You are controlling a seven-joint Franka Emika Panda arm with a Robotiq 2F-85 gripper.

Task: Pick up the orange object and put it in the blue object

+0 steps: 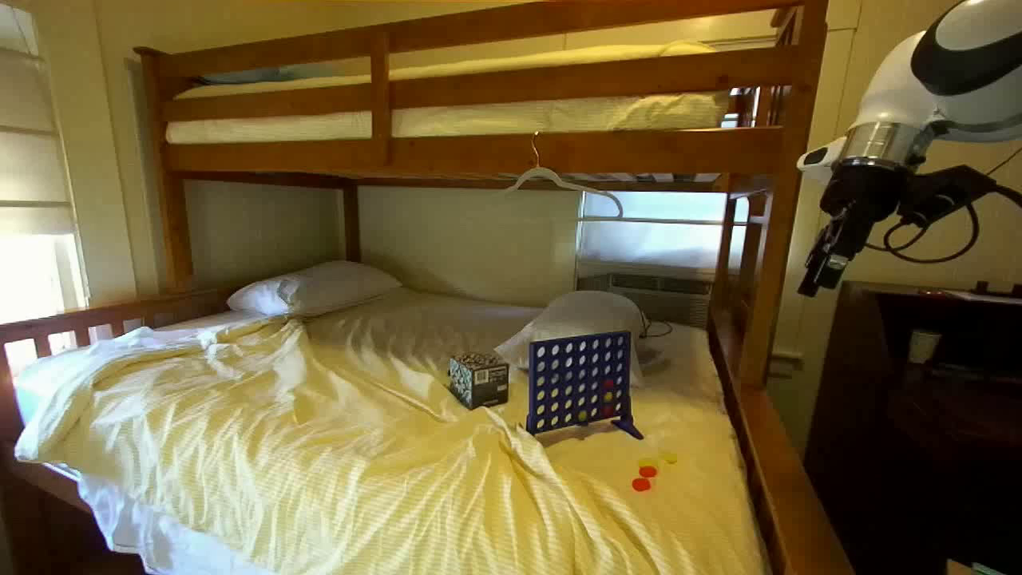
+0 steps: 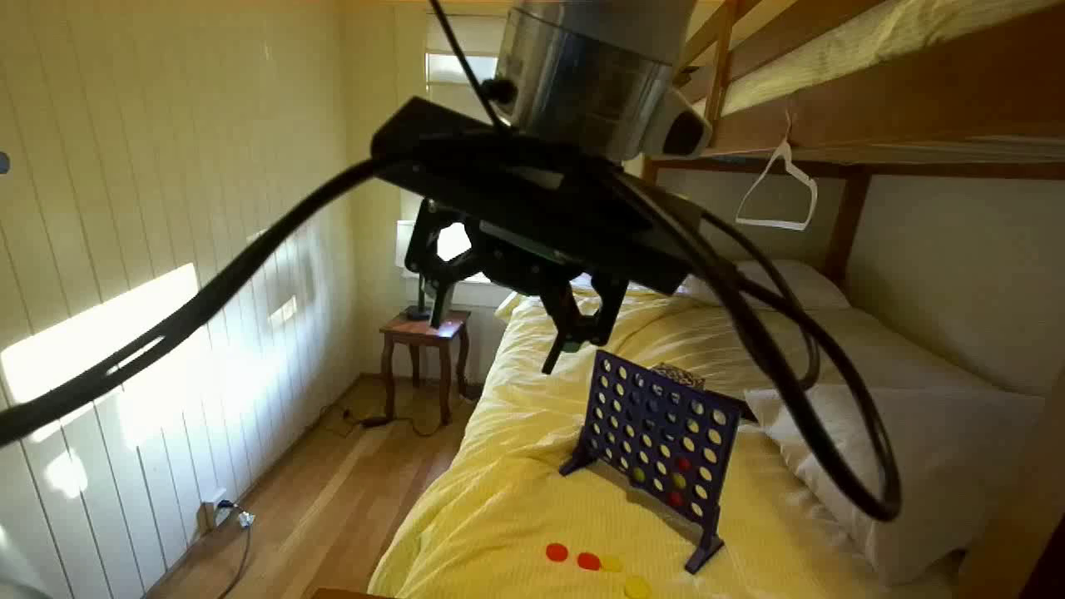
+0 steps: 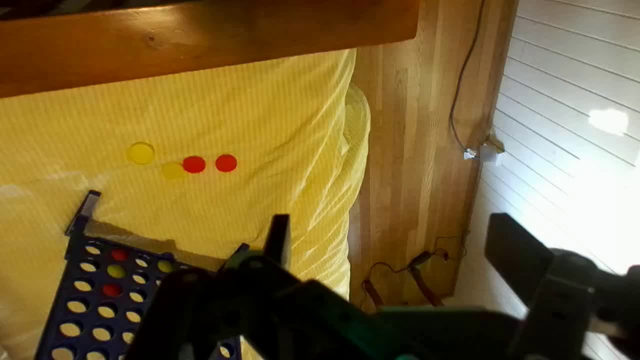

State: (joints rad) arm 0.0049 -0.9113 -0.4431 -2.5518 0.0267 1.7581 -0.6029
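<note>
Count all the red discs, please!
4. On the sheet, a separate red disc and a second red disc beside a yellow disc; in the blue grid, a third red disc above a fourth red disc. More could be hidden.

In an exterior view: bed [image 1: 375, 455], faced from well back. In an exterior view: my gripper [image 2: 496, 339], close up. Wrist view: downward. Shared: grid [image 1: 575, 382].

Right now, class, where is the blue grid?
In an exterior view, the grid stands right of centre on the bed, between the box and the loose red discs.
</note>
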